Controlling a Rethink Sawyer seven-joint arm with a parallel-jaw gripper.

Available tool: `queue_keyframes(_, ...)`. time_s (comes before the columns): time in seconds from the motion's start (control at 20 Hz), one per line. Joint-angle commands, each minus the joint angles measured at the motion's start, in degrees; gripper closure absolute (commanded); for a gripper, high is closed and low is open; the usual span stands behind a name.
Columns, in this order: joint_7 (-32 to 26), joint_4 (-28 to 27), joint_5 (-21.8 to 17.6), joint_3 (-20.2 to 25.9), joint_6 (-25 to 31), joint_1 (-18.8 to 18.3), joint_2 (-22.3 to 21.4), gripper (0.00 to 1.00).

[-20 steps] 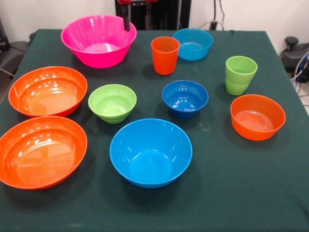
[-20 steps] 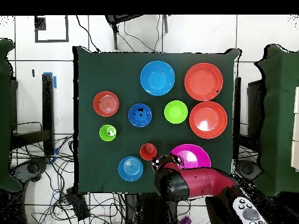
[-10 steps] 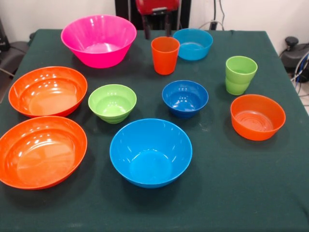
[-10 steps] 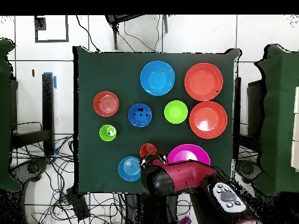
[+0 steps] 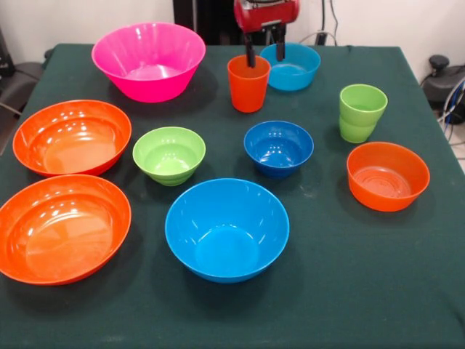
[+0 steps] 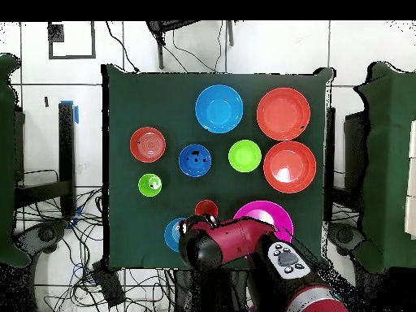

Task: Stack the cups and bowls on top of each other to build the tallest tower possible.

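Your gripper (image 5: 265, 52) is hanging at the far end of the green table (image 5: 407, 291), its two dark fingers spread apart and holding nothing; one finger is showing in front of the orange cup's (image 5: 248, 83) rim, the other in front of the light blue bowl (image 5: 294, 69). The pink bowl (image 5: 149, 60) is sitting to one side of the cup. Nothing is resting on anything else. In the overhead view, the red arm (image 6: 244, 244) is covering part of the light blue bowl.

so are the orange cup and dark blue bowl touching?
Apart. Front view shows green cloth between the orange cup and dark blue bowl; overhead agrees.
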Motion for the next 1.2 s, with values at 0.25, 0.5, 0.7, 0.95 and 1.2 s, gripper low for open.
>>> queue_keyframes(0.25,-2.3,-4.1,-3.3,5.8,3.6,-8.1,-0.4,0.00)
queue_keyframes(0.5,-5.9,-5.2,-3.5,8.8,7.1,-12.3,-0.7,0.00)
queue_keyframes(0.7,-6.5,-5.6,-4.1,10.1,7.9,-14.0,-0.3,0.00)
queue_keyframes(0.95,-5.1,-6.2,-5.8,9.5,6.4,-13.9,1.3,0.00)
queue_keyframes(1.2,-4.0,-6.8,-6.8,9.2,5.7,-14.2,2.3,0.00)
